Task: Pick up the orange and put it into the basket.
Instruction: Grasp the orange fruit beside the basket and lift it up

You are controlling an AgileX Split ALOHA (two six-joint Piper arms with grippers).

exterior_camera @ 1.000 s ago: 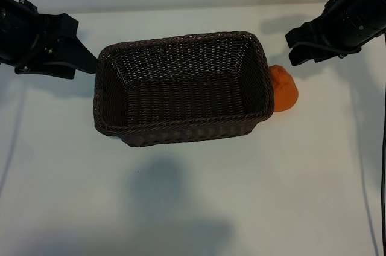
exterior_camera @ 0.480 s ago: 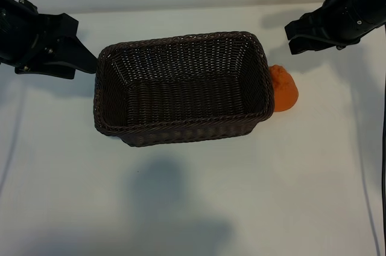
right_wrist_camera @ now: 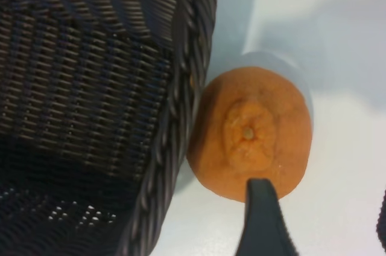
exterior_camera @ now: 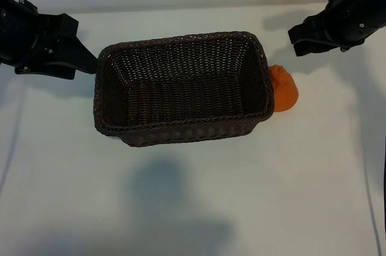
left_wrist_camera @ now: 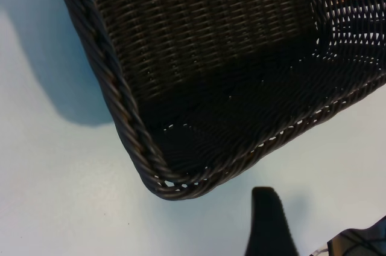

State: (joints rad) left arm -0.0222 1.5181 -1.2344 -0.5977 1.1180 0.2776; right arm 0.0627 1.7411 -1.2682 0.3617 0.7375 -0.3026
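The orange [exterior_camera: 284,89] sat on the table [exterior_camera: 271,183] against the basket's [exterior_camera: 181,129] right end wall, outside it. The right gripper [exterior_camera: 297,38] hovered above and behind it, fingers [right_wrist_camera: 262,220] spread and empty. The left gripper [exterior_camera: 90,63] waited spread at the basket's left end.

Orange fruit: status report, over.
Right end effector open, above and behind the knobbly orange fruit. Fruit on the white table, against the dark brown wicker basket wall. Left end effector open, parked beside basket.
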